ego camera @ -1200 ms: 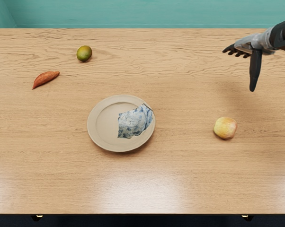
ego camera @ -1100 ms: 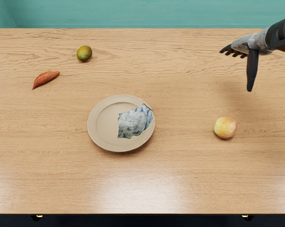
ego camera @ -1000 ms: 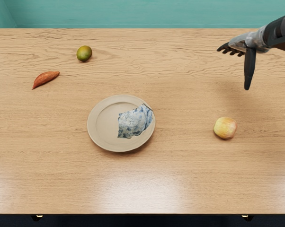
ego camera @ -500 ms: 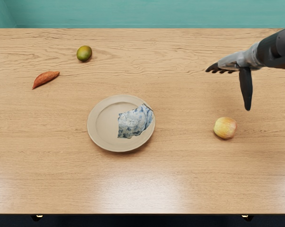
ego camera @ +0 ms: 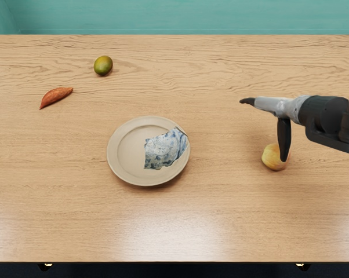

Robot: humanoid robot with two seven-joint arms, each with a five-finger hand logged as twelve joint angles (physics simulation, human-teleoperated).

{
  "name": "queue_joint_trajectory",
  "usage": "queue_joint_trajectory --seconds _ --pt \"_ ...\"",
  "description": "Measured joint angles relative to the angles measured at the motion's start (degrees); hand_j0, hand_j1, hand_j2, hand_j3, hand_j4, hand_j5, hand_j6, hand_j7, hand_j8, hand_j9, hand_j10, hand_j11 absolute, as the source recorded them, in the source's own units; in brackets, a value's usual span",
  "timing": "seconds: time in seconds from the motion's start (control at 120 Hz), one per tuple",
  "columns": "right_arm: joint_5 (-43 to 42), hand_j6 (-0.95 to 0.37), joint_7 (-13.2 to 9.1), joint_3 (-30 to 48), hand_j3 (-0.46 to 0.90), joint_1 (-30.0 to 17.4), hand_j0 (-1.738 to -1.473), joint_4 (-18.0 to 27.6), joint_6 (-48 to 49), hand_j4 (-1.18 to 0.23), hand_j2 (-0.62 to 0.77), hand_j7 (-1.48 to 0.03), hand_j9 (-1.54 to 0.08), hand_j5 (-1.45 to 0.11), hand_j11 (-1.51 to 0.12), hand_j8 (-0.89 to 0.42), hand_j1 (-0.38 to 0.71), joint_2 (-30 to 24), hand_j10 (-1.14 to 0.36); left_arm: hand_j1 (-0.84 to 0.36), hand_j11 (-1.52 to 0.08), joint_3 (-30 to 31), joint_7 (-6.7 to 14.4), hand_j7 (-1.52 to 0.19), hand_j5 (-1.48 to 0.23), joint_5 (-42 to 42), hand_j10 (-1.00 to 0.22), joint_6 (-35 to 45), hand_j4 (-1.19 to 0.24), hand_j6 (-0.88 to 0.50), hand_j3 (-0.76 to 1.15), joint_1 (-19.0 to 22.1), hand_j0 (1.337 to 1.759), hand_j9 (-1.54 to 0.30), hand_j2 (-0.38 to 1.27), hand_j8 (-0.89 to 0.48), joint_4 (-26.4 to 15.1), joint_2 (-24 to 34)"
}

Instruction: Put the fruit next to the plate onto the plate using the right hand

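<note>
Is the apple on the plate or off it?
Off. The apple lies on the table, apart from the plate, to its right; the right hand is above it, fingers spread.

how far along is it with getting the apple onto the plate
Early. Done: nothing delivered yet; the apple lies on the table, well apart from the plate, on its right. In hand: the right hand hovers open over the apple, one finger hanging down in front of it, with no grasp closed. Left: grasp, lift, carry to the plate, release.
</note>
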Motion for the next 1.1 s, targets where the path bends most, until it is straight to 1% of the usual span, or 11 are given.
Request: queue_joint_trajectory --seconds 0.225,0.433,0.575,0.825,1.1 --pt "-6.17 -0.01 0.00 -0.07 0.00 -6.31 -1.658 1.49 -6.77 0.00 0.00 0.00 0.00 0.00 0.00 -0.01 -0.35 -0.07 0.00 0.34 -0.01 0.00 0.00 -0.01 -0.01 0.00 -0.01 0.00 -0.01 -0.01 0.00 0.00 1.658 -0.01 0.00 -0.01 0.00 0.00" --pt "-9.29 -0.01 0.00 -0.27 0.00 -9.19 -1.658 1.46 -8.42 0.00 0.00 0.00 0.00 0.00 0.00 -0.01 -0.35 0.08 0.00 0.34 -0.01 0.00 0.00 -0.01 -0.01 0.00 -0.01 0.00 -0.01 -0.01 0.00 0.00 1.658 -0.01 0.00 -0.01 0.00 0.00" --pt "-12.10 -0.01 0.00 -0.36 0.00 -11.79 -1.658 1.49 -11.24 -0.01 0.00 0.00 0.00 0.00 0.00 -0.01 -0.35 0.32 -0.01 0.34 -0.01 0.00 0.00 -0.01 -0.01 0.00 -0.01 0.00 -0.01 -0.01 0.00 0.00 1.658 -0.01 0.00 -0.01 0.00 0.00" --pt "-14.33 -0.07 0.00 -0.52 0.00 -14.49 -1.658 1.51 -13.62 -0.06 -0.01 -0.08 -0.08 -0.08 -0.08 -0.06 -0.28 0.95 -0.06 0.34 -0.01 0.00 0.00 -0.01 -0.01 0.00 -0.01 0.00 -0.01 -0.01 0.00 0.00 1.658 -0.01 0.00 -0.01 0.00 0.00" --pt "-14.90 -0.12 0.00 -0.59 0.00 -16.07 -1.658 1.49 -16.54 -0.11 -0.02 -0.14 -0.14 -0.14 -0.14 -0.11 -0.22 0.96 -0.11 0.34 -0.01 0.00 0.00 -0.01 -0.01 0.00 -0.01 0.00 -0.01 -0.01 0.00 0.00 1.658 -0.01 0.00 -0.01 0.00 0.00"
